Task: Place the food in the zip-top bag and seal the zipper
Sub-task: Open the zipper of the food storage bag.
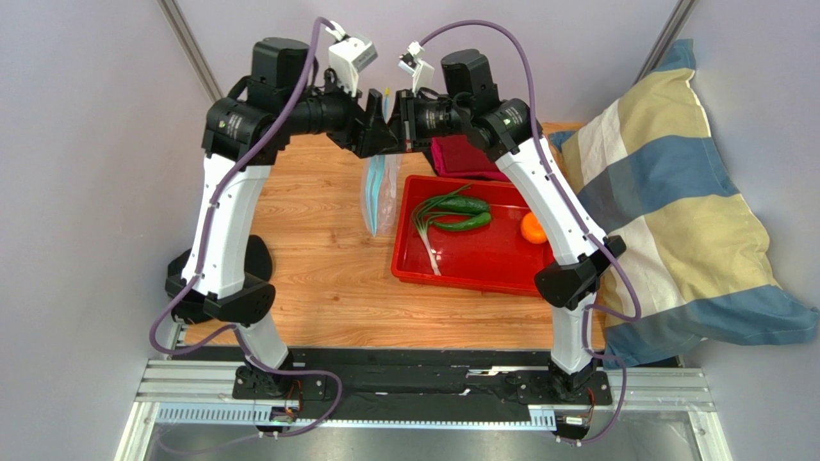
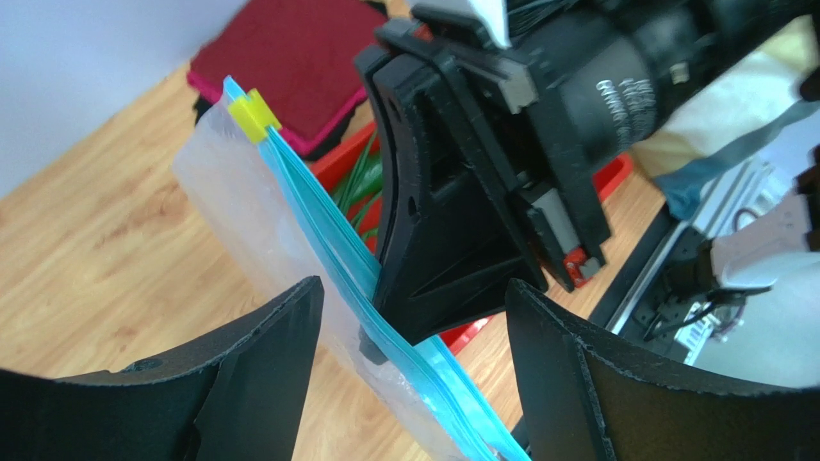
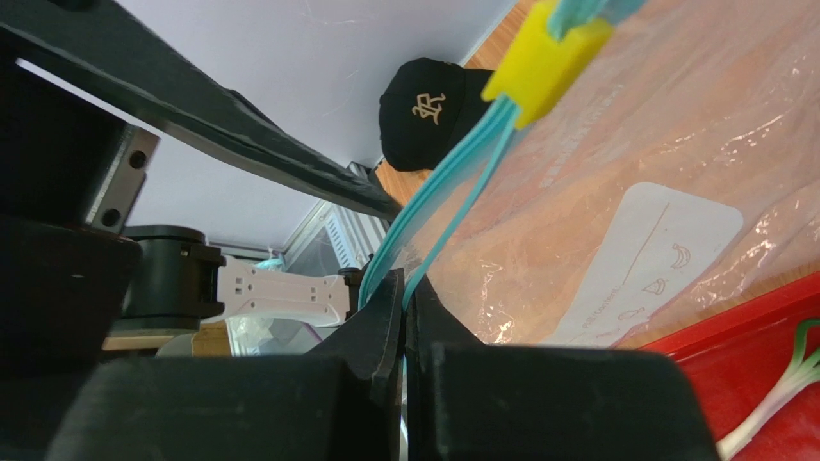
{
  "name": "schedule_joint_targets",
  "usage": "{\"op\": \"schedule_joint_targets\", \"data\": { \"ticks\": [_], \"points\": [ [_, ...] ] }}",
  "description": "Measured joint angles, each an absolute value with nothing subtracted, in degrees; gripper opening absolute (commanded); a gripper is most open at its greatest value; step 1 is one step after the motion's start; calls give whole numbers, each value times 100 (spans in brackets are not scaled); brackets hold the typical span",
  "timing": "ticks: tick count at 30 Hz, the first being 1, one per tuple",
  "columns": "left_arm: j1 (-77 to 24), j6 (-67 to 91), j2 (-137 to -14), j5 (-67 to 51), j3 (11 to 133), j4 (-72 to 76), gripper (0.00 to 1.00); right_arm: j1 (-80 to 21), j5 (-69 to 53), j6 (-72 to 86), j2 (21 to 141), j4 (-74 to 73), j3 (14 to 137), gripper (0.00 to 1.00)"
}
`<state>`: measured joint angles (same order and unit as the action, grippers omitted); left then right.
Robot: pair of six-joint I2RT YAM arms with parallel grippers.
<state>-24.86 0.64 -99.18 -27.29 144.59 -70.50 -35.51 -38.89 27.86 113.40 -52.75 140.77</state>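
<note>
Pinching the zipper (image 2: 322,216) of the zip-top bag (image 1: 380,197) with my right fingers (image 3: 377,331), which are clamped together on that bluish strip, I hold the clear bag hanging above the desk (image 1: 318,250), just left of the red tray (image 1: 414,274). My left fingers (image 2: 279,355) stand wide apart, one on each side of the bag's zipper edge, some way along from the yellow slider (image 2: 253,115). Lying in the tray, outside the bag, are the orange fruit (image 1: 533,228), two long green vegetables (image 1: 464,213) and green onion (image 1: 428,245).
</note>
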Motion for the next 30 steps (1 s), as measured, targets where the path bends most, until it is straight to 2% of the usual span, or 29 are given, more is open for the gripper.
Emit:
{"op": "schedule_joint_targets", "data": {
  "ticks": [6,11,24,30],
  "points": [
    [-2783,-198,-10178,-2078,14571,-7406,76,-3586,-3533,2829,11340,-5339,14073,0],
    [-3061,-331,-10171,-1564,14597,-7408,69,-3548,-3503,2895,11336,-5400,14046,0],
    [-3365,-521,-10167,-985,14680,-7448,68,-3387,-3795,3050,10982,-5218,13583,0],
    [-3380,-574,-10156,-928,14717,-7432,75,-3358,-3865,3288,10820,-4989,13316,0]
  ]
}}
